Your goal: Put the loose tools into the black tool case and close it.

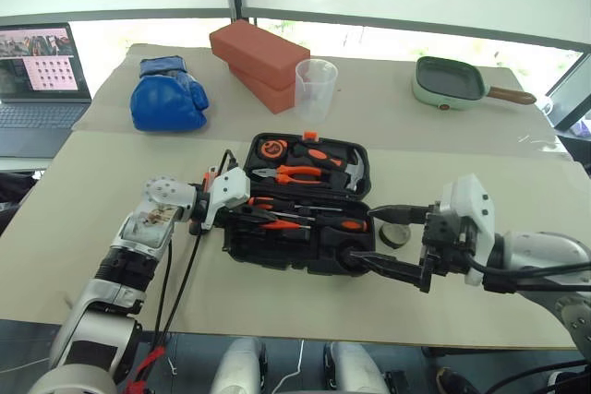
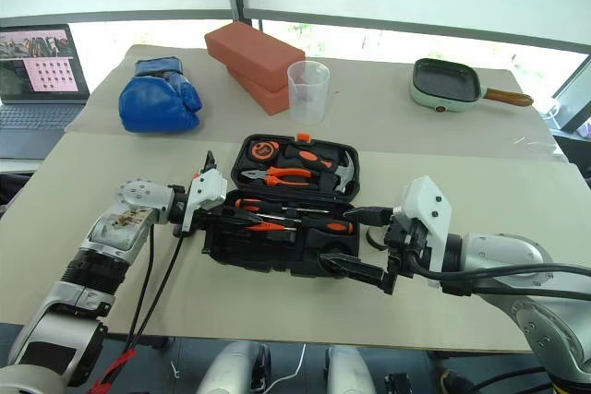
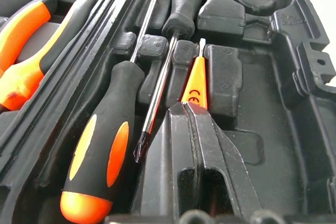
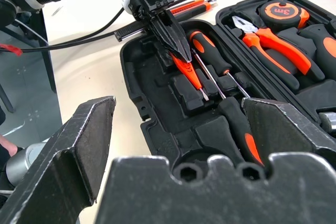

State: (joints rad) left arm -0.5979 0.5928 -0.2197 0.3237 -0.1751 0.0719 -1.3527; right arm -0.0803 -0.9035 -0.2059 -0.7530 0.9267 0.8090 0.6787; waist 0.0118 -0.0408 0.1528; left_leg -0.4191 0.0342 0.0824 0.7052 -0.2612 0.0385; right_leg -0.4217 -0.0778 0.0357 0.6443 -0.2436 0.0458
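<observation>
The black tool case [image 1: 277, 251] lies open on the table. Two screwdrivers [image 3: 100, 150] [image 3: 181, 3] with orange-and-black handles rest in its front half. My left gripper [image 3: 186, 108] reaches into that half from the left, shut on the small orange tool [image 3: 195, 85], which lies beside the screwdrivers. The utility knife [image 4: 194, 6] lies on the table just outside the case, by my left wrist. A small dark tape roll [image 1: 395, 235] sits on the table at the case's right end. My right gripper [image 1: 388, 242] hovers open there, one finger on each side of the case's end.
The lid half holds orange-handled pliers [image 1: 295, 173], a tape measure [image 1: 272, 148] and a hammer [image 1: 354, 173]. Behind the case stand red bricks [image 1: 259, 53], a clear cup [image 1: 315, 80], a blue boxing glove [image 1: 166, 94], a laptop [image 1: 42, 71] and a green pan [image 1: 448, 80].
</observation>
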